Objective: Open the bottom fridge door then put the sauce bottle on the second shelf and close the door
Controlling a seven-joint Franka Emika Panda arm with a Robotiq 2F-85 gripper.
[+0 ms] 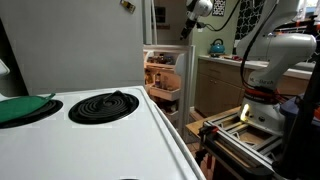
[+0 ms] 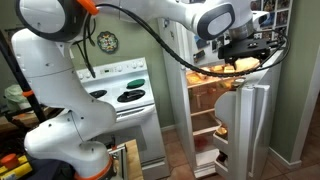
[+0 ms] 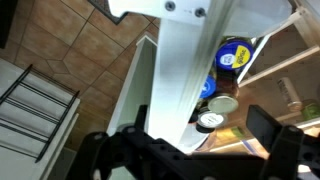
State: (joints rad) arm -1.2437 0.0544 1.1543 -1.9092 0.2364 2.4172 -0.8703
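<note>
Hovering your gripper (image 2: 245, 60) over the open door's (image 2: 256, 125) top edge, you are holding its fingers (image 3: 268, 128) apart and empty, likely readying to push that edge

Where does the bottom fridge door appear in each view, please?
In an exterior view: the bottom fridge door sits centre, open, racks facing the camera.
In an exterior view: the door stands right of centre, swung open.
Wrist view: probably the door, white, down the middle.
Shared landmark: the gripper, just above the door.
</note>
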